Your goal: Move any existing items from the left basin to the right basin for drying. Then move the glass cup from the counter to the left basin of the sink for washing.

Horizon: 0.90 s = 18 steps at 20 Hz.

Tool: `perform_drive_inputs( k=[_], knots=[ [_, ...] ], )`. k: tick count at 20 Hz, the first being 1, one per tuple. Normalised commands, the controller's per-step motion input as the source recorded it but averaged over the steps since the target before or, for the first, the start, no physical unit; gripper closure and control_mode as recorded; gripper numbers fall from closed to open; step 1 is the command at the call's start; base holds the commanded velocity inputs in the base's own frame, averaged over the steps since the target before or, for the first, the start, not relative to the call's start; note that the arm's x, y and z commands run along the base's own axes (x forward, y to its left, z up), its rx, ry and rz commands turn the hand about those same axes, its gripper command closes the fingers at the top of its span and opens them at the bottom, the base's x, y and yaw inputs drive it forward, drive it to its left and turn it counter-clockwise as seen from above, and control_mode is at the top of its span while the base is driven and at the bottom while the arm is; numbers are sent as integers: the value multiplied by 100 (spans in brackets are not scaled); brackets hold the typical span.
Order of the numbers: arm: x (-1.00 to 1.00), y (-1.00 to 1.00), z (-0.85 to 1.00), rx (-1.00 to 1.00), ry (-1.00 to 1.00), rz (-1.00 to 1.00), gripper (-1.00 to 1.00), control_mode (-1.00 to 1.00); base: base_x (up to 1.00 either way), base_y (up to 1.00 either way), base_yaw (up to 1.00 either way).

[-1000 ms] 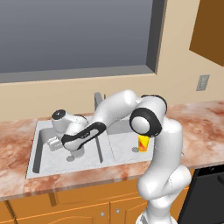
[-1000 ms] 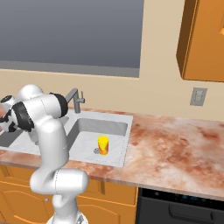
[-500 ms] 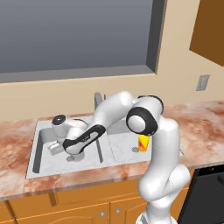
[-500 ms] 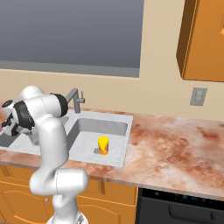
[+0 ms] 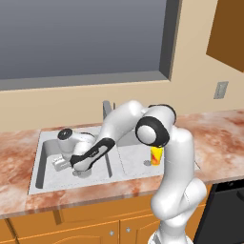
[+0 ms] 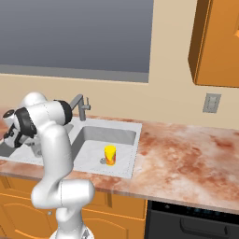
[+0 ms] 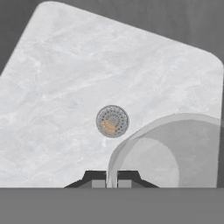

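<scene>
My gripper (image 7: 112, 179) points down into the left basin (image 7: 65, 87), above its round drain (image 7: 112, 121). It is shut on the rim of the glass cup (image 7: 175, 148), a grey see-through tumbler whose thin wall runs between the two dark fingertips. In the left base view the gripper (image 5: 71, 169) sits low inside the left basin (image 5: 45, 157), with the arm reaching across the divider. The yellow cup (image 5: 156, 155) with its red mark stands upright in the right basin (image 5: 131, 164); the right base view shows that cup (image 6: 110, 155) too. Whether the glass cup touches the basin floor I cannot tell.
The grey tap (image 5: 107, 109) stands at the back of the sink, behind the forearm. Marbled counter (image 6: 186, 154) stretches to the right of the sink. A window lies above, and a wall outlet (image 6: 211, 103) and an orange wall cabinet (image 6: 217, 42) are at the right.
The hand has edged slightly lower inside the left basin, still shut. The yellow cup has not moved.
</scene>
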Motion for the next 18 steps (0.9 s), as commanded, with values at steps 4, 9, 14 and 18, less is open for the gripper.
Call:
perform_drive_inputs(
  k=[4, 9, 14, 18],
  knots=[
    [6, 0, -7, 5, 0, 0, 100, -100, 0, 0, 0],
    [2, 0, -13, 3, 0, 0, -100, -100, 0, 0, 0],
    [3, 0, -2, 4, -1, 0, -100, -100, 0, 0, 0],
    [0, 0, 4, 2, -2, 0, -100, -100, 0, 0, 0]
  ],
)
